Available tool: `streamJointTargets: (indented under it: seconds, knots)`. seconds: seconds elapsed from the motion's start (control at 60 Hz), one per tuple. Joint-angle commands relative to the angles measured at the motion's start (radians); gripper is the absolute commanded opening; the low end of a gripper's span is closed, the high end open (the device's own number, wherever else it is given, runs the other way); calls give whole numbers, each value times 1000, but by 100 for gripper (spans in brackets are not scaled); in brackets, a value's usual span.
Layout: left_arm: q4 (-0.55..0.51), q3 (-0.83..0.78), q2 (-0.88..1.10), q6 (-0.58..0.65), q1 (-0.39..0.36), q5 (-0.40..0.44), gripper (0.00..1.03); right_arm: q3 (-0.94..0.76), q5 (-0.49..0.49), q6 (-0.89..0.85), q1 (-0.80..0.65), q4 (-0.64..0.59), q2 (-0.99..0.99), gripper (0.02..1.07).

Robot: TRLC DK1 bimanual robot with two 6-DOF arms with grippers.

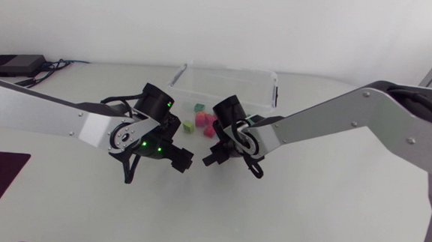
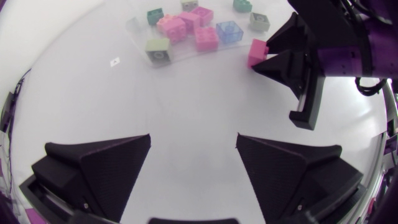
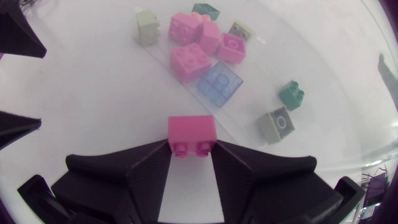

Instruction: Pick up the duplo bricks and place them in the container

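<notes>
Right gripper (image 3: 191, 154) was found clamped on the pink brick (image 3: 191, 132), fingers pressing its two sides, low over the table (image 1: 308, 217). Left gripper (image 2: 194, 149) stood at its 9 o'clock in the head view, fingers wide apart and holding nothing. The loose bricks (image 3: 199, 53) lay clustered at 12 o'clock of both grippers, by the clear container's (image 1: 230, 75) near edge. They were inside it.

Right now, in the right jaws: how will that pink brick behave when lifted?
Likely rigid: the pink brick shows crisp moulded edges. Probably light, small beside the right gripper. It may pivot or slip: only its studded end sits between the jaws, and its faces look smooth.
</notes>
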Motion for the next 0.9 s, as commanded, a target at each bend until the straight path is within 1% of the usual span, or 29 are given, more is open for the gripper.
streamJointTargets:
  seconds: [0.0,0.117,0.233,0.367,0.433,0.517,0.583,0.633,0.667,0.767,0.883]
  knots:
    - [6,-31,5,3,-5,3,97,-79,3,-14,2,-8,-12,42]
    - [6,-38,-6,3,-4,3,97,-133,3,-27,-10,24,-50,41]
    - [6,-44,-12,3,-2,3,97,-195,3,-35,-21,50,-136,41]
    - [20,-54,-24,8,2,3,97,-297,5,-43,-25,130,-254,41]
    - [25,-54,-24,8,6,3,97,-361,0,-66,-33,200,-306,41]
    - [34,-54,-20,11,9,3,97,-452,-37,-110,-39,340,-340,42]
    - [40,-54,-18,11,7,3,97,-516,-139,-132,-62,443,-361,42]
    - [46,-55,-17,11,1,3,97,-545,-188,-147,-67,496,-366,42]
    - [46,-54,-17,8,-2,3,97,-554,-204,-152,-67,526,-364,42]
    - [46,-54,-17,6,-8,3,97,-554,-222,-156,-54,559,-346,43]
    - [46,-60,-24,8,-1,3,97,-533,-201,-158,-51,564,-409,43]
